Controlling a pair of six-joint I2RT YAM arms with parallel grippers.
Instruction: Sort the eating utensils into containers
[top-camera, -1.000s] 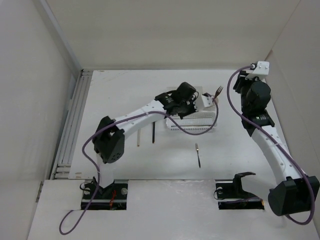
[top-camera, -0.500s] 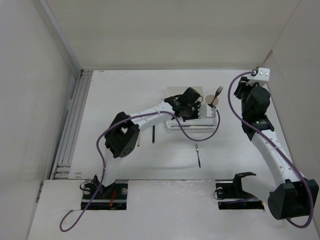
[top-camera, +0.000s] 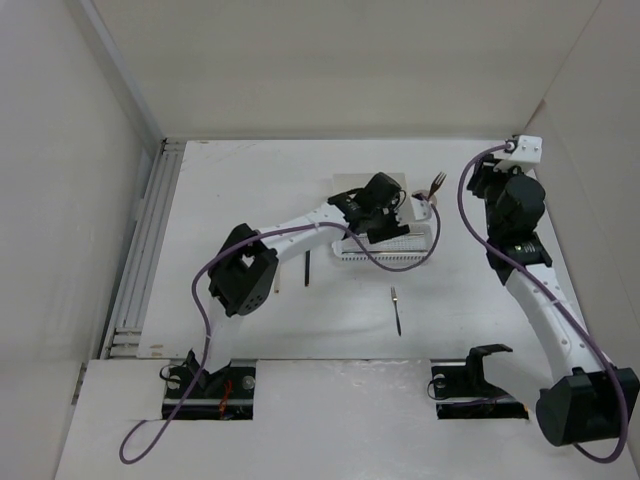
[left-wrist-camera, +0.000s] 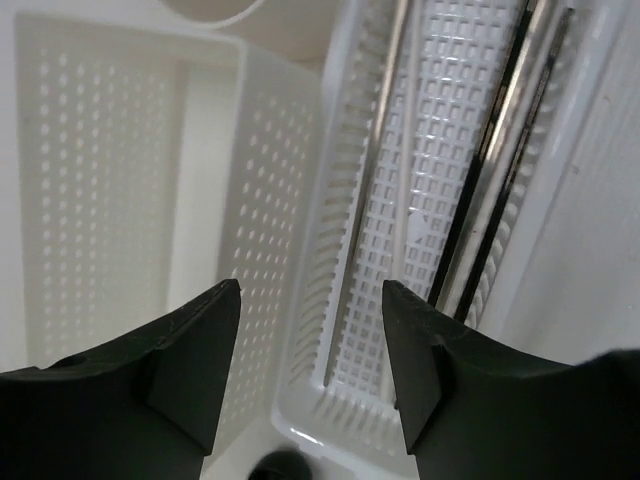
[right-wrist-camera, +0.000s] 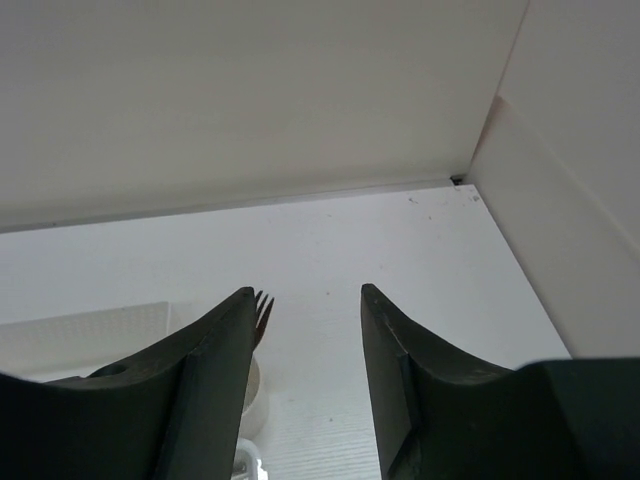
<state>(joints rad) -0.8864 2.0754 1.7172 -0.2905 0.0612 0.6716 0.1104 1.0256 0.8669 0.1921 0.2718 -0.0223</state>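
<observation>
Long basket tray (left-wrist-camera: 325, 300) has thin sticks (left-wrist-camera: 500, 160) lying lengthwise in it, dark and pale, can't get a proper count. White box (left-wrist-camera: 110, 180) is right beside it, cut off at the frame edge. Left end effector (left-wrist-camera: 312, 290) hovers over both, spread, holding nothing. A fork (top-camera: 438, 182) stands in the cup (top-camera: 424, 206). Right end effector (right-wrist-camera: 305, 295) is spread too, empty. 1 dark utensil (top-camera: 398, 312) and 1 dark stick (top-camera: 307, 268) lie on the table (top-camera: 230, 200), too small to tell more.

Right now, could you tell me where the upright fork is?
In the top view, right of centre, the fork stands in the cup behind the right end of the basket tray.
</observation>
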